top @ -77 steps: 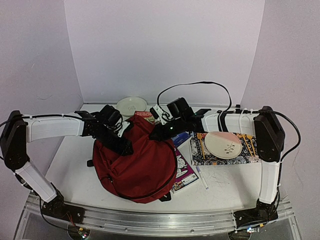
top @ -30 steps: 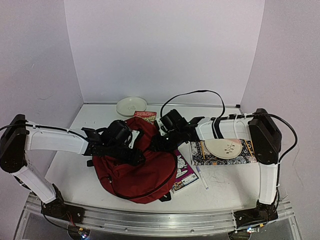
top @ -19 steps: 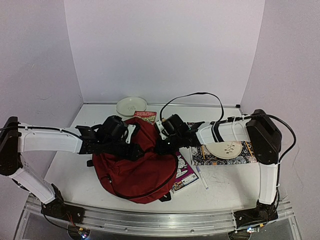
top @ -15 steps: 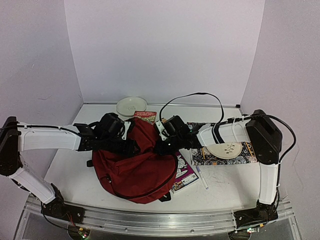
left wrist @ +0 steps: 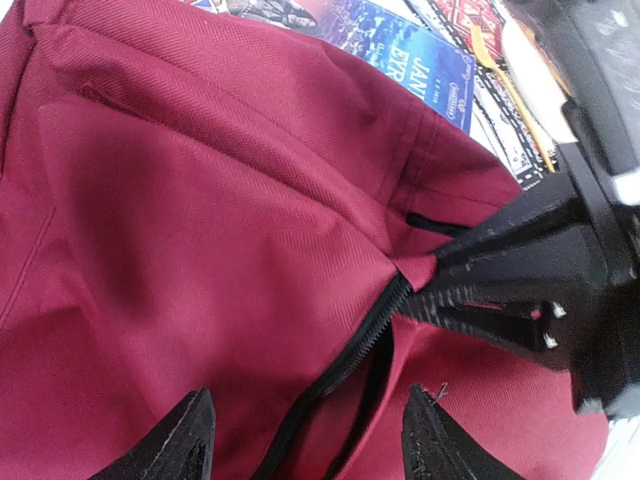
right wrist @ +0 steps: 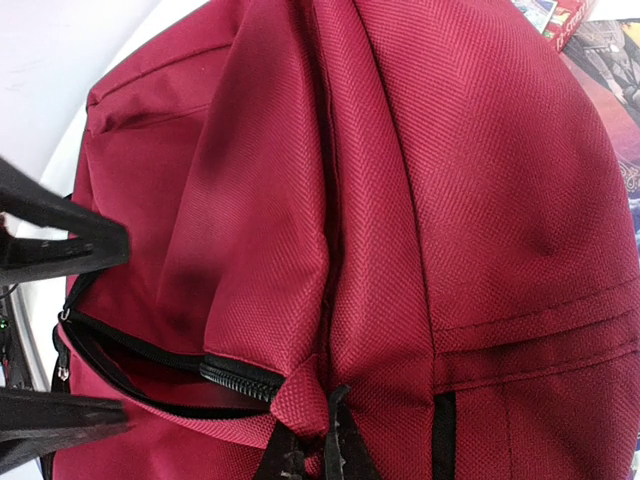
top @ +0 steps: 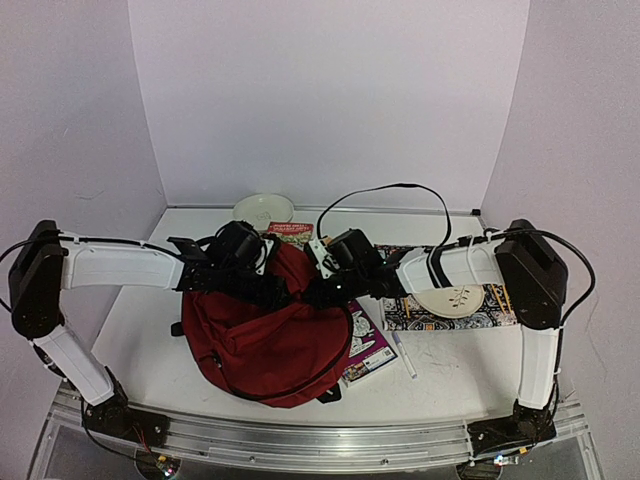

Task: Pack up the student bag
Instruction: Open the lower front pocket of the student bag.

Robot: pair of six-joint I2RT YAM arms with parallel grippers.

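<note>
The dark red student bag point(top: 265, 340) lies on the white table point(top: 150, 310) between my arms. Its black zip point(left wrist: 350, 360) is partly open at the top. My right gripper point(top: 312, 295) is shut on a fold of red fabric at the zip's end point(right wrist: 300, 400), at the bottom of the right wrist view point(right wrist: 312, 445). My left gripper point(top: 275, 290) is open, its two fingers point(left wrist: 190, 440) on either side of the zip slit just above the bag point(left wrist: 200, 200). The inside of the bag is hidden.
A purple book point(top: 370, 345) lies partly under the bag's right side, a blue book point(left wrist: 400, 50) and a red book point(top: 290, 232) lie behind it. A plate point(top: 448, 297) sits on a patterned mat at the right, a cream plate point(top: 263, 208) at the back. A pen point(top: 404, 355) lies near the purple book.
Both grippers came down onto the bag's top. The right one closed on the fabric at the zip's end; the left one moved right, up to the zip opening.
</note>
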